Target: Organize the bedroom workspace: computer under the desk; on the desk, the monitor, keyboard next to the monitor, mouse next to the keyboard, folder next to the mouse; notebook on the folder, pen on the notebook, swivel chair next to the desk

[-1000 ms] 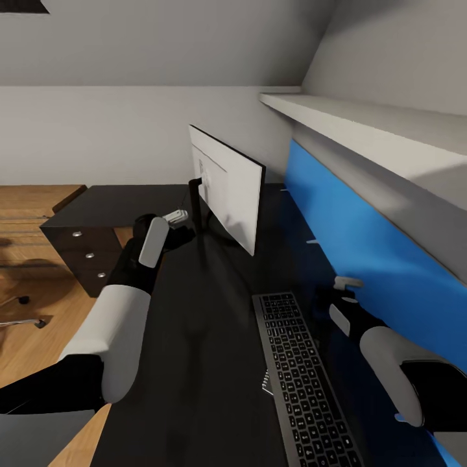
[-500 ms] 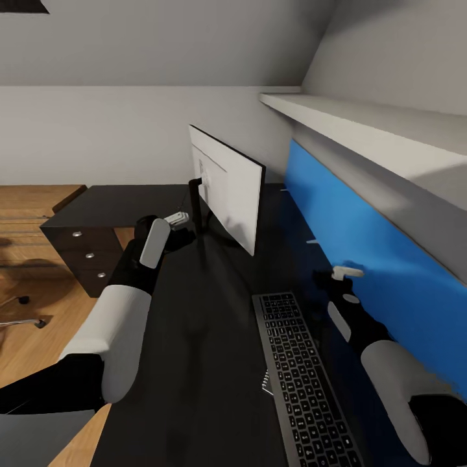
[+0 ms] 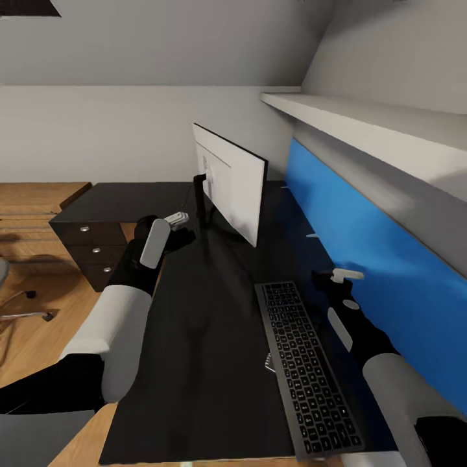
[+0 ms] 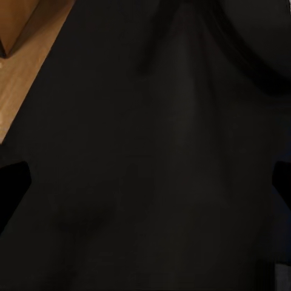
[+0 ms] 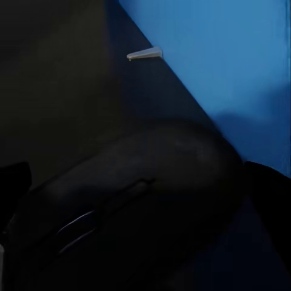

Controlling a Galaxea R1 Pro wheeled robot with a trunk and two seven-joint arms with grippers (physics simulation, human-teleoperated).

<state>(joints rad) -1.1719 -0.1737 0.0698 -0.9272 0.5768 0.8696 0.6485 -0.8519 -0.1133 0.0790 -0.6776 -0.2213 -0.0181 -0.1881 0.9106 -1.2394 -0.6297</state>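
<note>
Reaching forward over the desk (image 3: 194, 337), the left arm bends at the elbow, its left gripper (image 3: 176, 219) near the monitor (image 3: 230, 181) stand; its opening I cannot tell. At 3 o'clock of the keyboard (image 3: 308, 366), the right gripper (image 3: 340, 277) straddles the mouse (image 5: 133, 212), whether clamped I cannot tell.

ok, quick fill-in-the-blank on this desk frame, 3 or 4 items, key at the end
1. The keyboard lies on the desk, nearer the robot than the ____.
2. In the right wrist view, the dark rounded thing between the right gripper's fingers is the ____.
3. The panel along the desk's right side is coloured ____.
4. The drawer unit shows ____ round silver knobs.

Missing words: monitor; mouse; blue; three
</note>
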